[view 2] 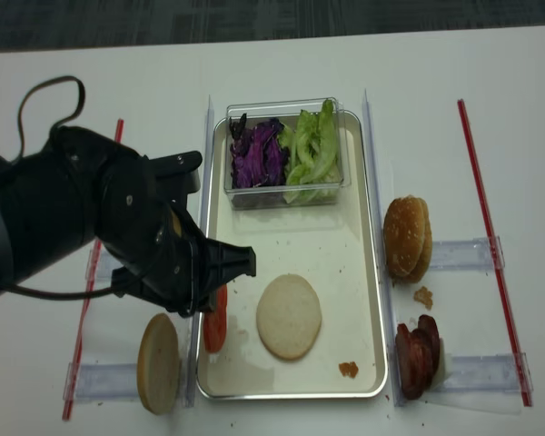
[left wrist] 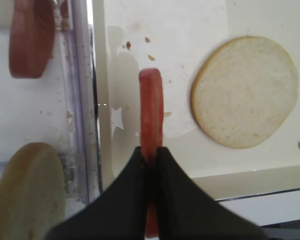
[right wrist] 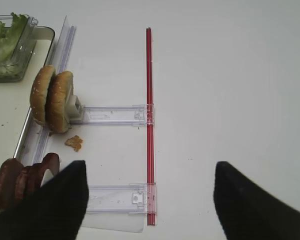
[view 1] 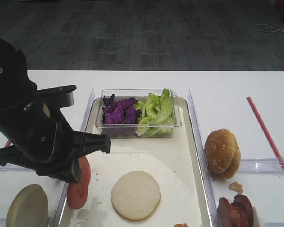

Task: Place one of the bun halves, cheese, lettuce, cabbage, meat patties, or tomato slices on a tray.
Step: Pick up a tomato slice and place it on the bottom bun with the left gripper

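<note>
Left fingers (left wrist: 151, 150) clamped tight on a tomato slice (left wrist: 151, 112), held on edge, slice sticking out straight ahead of the tips over the left part of the tray (left wrist: 155, 20), just inside its rim. From the overhead view the slice (view 2: 215, 318) hangs at the tray's left edge, under the arm. Judging by looks, the slice is light, thin, wet and floppy-ish, probably slippery, likely to tear or slide if squeezed hard; pinching across the flat faces near the rim, as here, seems the sane hold. Right of the fingers on the tray lies a pale bun half (left wrist: 245, 91), cut face up, apart from the slice. Left of the fingers, off the tray on the bench (view 1: 236, 85), another red slice (left wrist: 31, 37) and a second pale bun half (left wrist: 27, 192). Beyond the fingers, the clear tub with cabbage (view 1: 119, 111) and lettuce (view 1: 156, 111). Right fingers (right wrist: 150, 200) stand wide apart, holding nothing, over bare bench; to their left sesame bun halves (right wrist: 52, 98) and meat patties (right wrist: 20, 180).
</note>
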